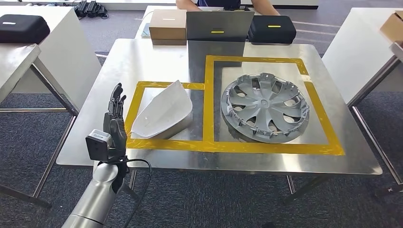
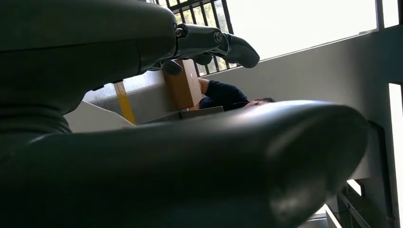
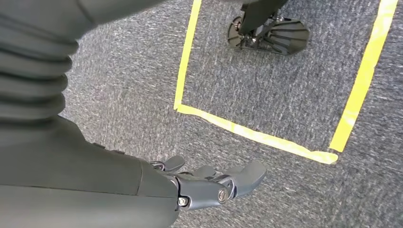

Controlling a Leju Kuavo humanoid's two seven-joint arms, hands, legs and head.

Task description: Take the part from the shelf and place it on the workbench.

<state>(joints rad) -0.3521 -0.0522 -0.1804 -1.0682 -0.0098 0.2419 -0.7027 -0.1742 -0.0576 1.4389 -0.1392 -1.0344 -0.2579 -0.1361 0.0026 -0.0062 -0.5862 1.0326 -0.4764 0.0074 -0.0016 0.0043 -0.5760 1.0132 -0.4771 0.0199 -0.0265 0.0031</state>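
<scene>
The left hand [image 1: 114, 118] stands over the workbench's [image 1: 142, 57] near-left edge, fingers straight and apart, holding nothing; just beside it at three o'clock lies the white part [image 1: 163, 110], a curved shell resting inside the smaller yellow-taped square [image 1: 166, 85], apart from the fingers; at three o'clock of the part, across a strip of tape, a grey hubcap [image 1: 265, 106] lies flat in the larger taped square [image 1: 256, 61]. At twelve o'clock of the part a grey upright panel [image 1: 218, 33] rises from the bench; beside it at nine o'clock sits a cardboard box [image 1: 167, 24], at three o'clock a black case [image 1: 272, 28]; a person [image 1: 223, 4] sits behind them at the far edge. White tables [image 1: 52, 47] flank the bench at nine and three o'clock, another black case [image 1: 23, 27] on the left one.

The right hand [image 3: 214, 183] hangs over grey carpet [image 3: 123, 95], fingers loosely spread with nothing in them; yellow floor tape [image 3: 247, 130] marks a square beyond it.
</scene>
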